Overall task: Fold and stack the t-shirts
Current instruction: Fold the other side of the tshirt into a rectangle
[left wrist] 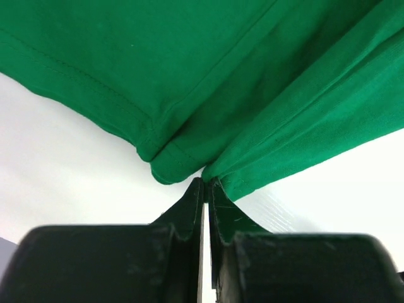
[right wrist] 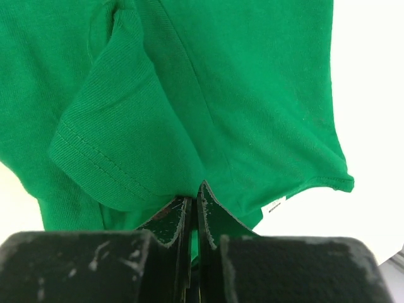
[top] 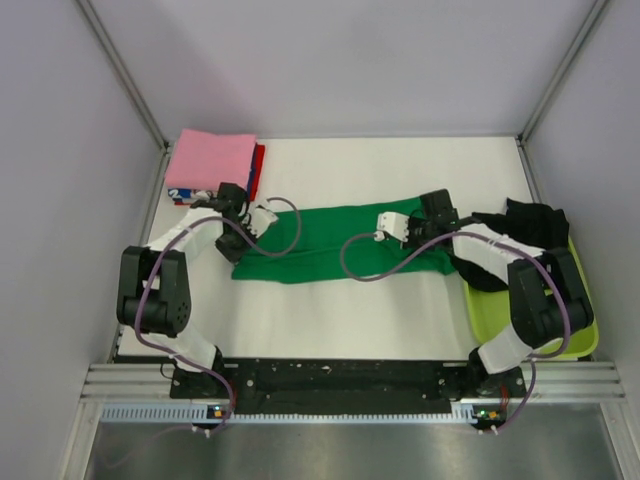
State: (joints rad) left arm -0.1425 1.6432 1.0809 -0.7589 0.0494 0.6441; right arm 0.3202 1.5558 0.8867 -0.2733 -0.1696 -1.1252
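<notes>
The green t-shirt [top: 335, 250] lies stretched across the middle of the table. My left gripper [top: 262, 217] is shut on its left edge; in the left wrist view the gripper [left wrist: 207, 183] pinches the green cloth [left wrist: 252, 82]. My right gripper [top: 390, 225] is shut on the shirt's right part; in the right wrist view the gripper [right wrist: 194, 199] pinches the cloth by a sleeve [right wrist: 120, 151]. A pink folded t-shirt [top: 210, 160] tops a stack with red and blue-white ones at the back left. A black t-shirt [top: 525, 230] lies over the tub at the right.
A lime-green plastic tub [top: 580, 335] stands at the right table edge, beside my right arm. Grey walls enclose the table on three sides. A small white label [right wrist: 273, 206] shows at the green shirt's hem.
</notes>
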